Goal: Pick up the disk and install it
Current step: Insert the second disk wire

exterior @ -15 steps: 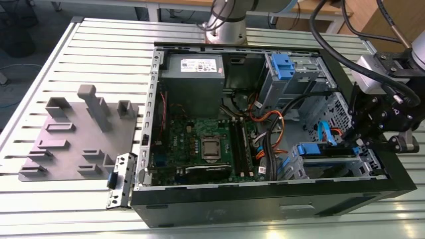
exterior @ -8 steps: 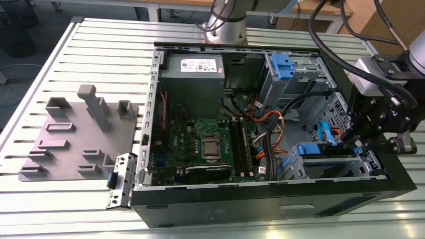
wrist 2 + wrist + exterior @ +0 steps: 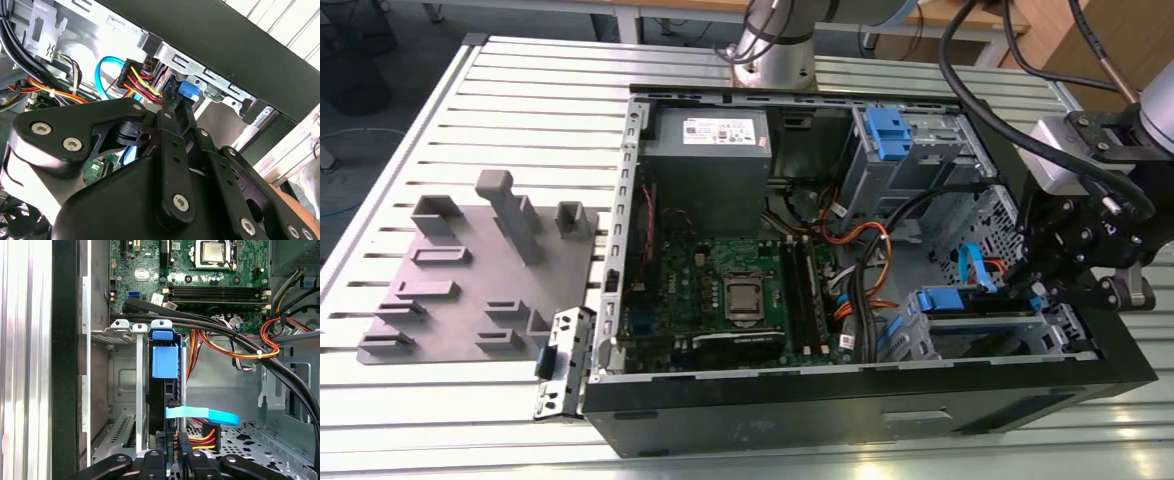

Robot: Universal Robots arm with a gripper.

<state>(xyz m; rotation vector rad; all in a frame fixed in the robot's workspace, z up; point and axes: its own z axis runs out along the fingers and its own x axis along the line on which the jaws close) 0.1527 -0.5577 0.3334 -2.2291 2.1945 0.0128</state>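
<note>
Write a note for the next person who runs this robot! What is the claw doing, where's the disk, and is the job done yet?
Gripper: down inside the open computer case, at the lower drive cage. Whether its fingers are open or shut cannot be told.
Disk: standing on edge in the cage slot, blue rail tab facing out, directly in line with the gripper.
Done: disk is picked up and in the slot.
Left: confirm it is fully seated; I cannot tell from here.
</note>
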